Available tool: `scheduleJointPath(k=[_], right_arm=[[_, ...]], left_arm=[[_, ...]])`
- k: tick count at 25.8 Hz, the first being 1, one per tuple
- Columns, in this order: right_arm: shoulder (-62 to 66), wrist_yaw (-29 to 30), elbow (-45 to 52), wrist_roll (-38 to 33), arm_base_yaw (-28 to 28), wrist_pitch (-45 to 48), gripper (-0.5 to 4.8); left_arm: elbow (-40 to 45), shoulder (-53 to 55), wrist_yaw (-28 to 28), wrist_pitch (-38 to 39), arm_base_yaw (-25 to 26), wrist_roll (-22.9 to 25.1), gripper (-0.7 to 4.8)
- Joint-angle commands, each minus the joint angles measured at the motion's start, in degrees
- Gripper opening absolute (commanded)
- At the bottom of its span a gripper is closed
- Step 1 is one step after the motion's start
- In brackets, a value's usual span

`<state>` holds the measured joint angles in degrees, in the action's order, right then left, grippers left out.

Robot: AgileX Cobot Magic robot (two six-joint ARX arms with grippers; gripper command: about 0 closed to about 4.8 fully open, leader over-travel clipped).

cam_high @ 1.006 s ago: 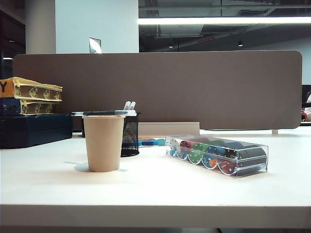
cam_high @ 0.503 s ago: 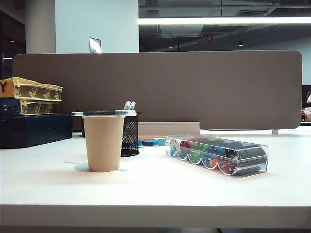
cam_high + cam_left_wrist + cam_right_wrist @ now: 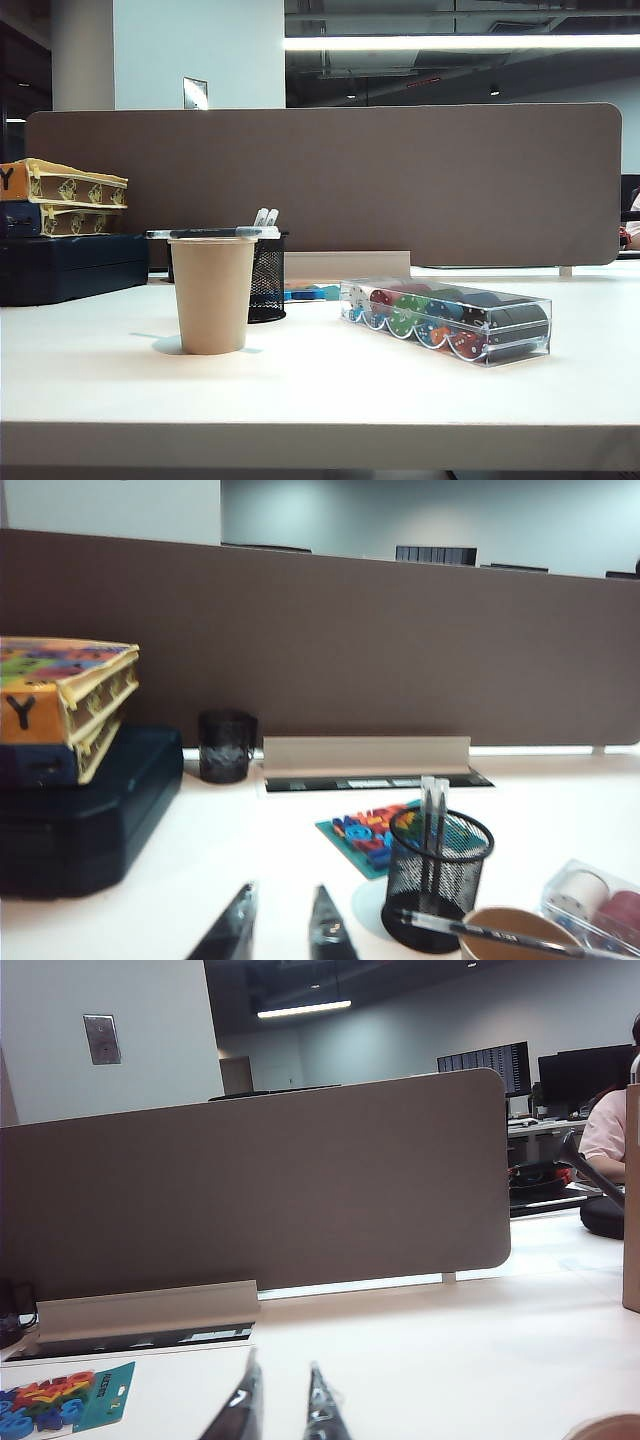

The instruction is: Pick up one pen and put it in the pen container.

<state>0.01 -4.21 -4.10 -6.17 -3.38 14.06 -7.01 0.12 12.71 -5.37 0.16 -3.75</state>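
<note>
1. Lying across the rim of the tan paper cup (image 3: 213,295), the slim black pen with paler ends (image 3: 212,233) overhung the cup on both sides; the left wrist view showed it (image 3: 500,937) level on that rim.
2. The small black wire-mesh pen container (image 3: 266,277) stood just behind the cup, on the cup's right in the exterior view, with two white-tipped pens (image 3: 265,217) upright in it.
3. The left gripper (image 3: 283,935) sat high over the white table (image 3: 320,385), its two fingertips parted by a narrow gap with nothing between them, near the mesh holder (image 3: 437,878) but apart from it.
4. The right gripper (image 3: 280,1412) likewise showed slightly parted, empty tips above bare tabletop, well apart from the pen.
5. Neither arm appeared in the exterior view.
6. A clear plastic case of coloured chips (image 3: 447,320) lay to the right of the cup; open table ran between them and out to the near edge.
7. A long brown divider panel (image 3: 330,185) closed off the far edge, and stacked boxes (image 3: 62,230) filled the left rear corner.
</note>
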Motion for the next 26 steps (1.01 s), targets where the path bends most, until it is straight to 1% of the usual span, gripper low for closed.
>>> scheduleJointPath(k=[1, 2, 3, 4, 6, 8, 9, 11, 13, 14, 15, 16, 17, 20, 21, 22, 23, 24, 26], right_arm=[[0.0, 1.9, -1.3, -0.1, 0.1, -0.7, 0.56], [0.0, 2.6, -2.3, -0.1, 0.1, -1.8, 0.56], [0.0, 3.1, -2.7, -0.1, 0.1, -2.0, 0.57], [0.0, 3.1, -3.8, 0.0, 0.1, -2.3, 0.68], [0.0, 3.1, -4.9, 0.0, 0.1, -3.3, 0.68], [0.0, 4.4, -6.0, -0.1, 0.1, -6.1, 0.70], [0.0, 5.8, -6.4, -0.1, 0.1, -6.7, 0.80], [0.1, 6.1, -6.8, -0.1, 0.0, -7.0, 0.96], [0.1, 6.2, -7.0, -0.1, 0.0, -7.0, 1.00], [0.1, 7.0, -7.0, -0.5, 0.0, -7.0, 1.15], [0.1, 9.1, -7.0, -2.4, 0.0, -7.0, 1.19], [0.4, 9.9, -7.0, -3.5, 0.0, -7.0, 1.19], [0.8, 11.4, -7.0, -5.4, 0.0, -7.4, 1.22], [3.2, 13.0, -7.9, -9.9, 0.0, -9.3, 1.25], [4.1, 13.8, -8.2, -10.3, 0.0, -9.2, 1.32], [6.3, 15.2, -9.1, -10.4, 0.0, -9.1, 1.53], [7.6, 16.1, -9.8, -10.3, 0.0, -9.0, 1.54], [9.6, 17.7, -11.0, -10.3, 0.0, -8.8, 1.59], [11.9, 19.6, -12.2, -10.0, 0.0, -8.1, 1.59]], left_arm=[[-0.8, 0.1, 1.5, 1.4, 0.1, -4.0, 0.90], [-1.3, 0.1, 1.7, 1.5, 0.1, -5.2, 0.90], [-1.6, 0.1, 1.7, 1.5, 0.1, -5.4, 0.90], [-2.4, 0.1, 1.7, 1.6, 0.1, -5.3, 0.90], [-3.8, 1.1, 1.7, 1.9, 0.1, -5.3, 0.92], [-5.2, 3.0, 2.0, 1.9, 0.1, -5.3, 0.94], [-6.2, 4.5, 2.4, 1.9, 0.1, -5.2, 0.94], [-7.4, 7.0, 3.1, 1.8, 0.1, -5.3, 0.94], [-8.4, 10.1, 3.3, 1.4, 0.1, -5.3, 0.94], [-8.7, 11.2, 4.1, 1.2, 0.1, -5.3, 0.94], [-8.7, 12.7, 5.4, 0.1, 0.1, -6.0, 0.94], [-8.7, 13.5, 5.6, -0.6, 0.1, -6.4, 0.94], [-8.7, 14.4, 5.6, -1.7, 0.1, -7.5, 0.94], [-8.7, 16.6, 5.9, -2.7, 0.1, -10.7, 0.94], [-8.7, 17.1, 6.3, -2.7, 0.1, -11.9, 0.94], [-8.7, 18.6, 6.9, -3.7, 0.1, -14.3, 0.95], [-8.7, 19.4, 6.9, -4.5, 0.1, -15.7, 0.97], [-8.7, 21.0, 6.8, -6.2, 0.1, -18.4, 1.19], [-8.7, 22.8, 6.9, -7.9, 0.1, -20.4, 1.22]])
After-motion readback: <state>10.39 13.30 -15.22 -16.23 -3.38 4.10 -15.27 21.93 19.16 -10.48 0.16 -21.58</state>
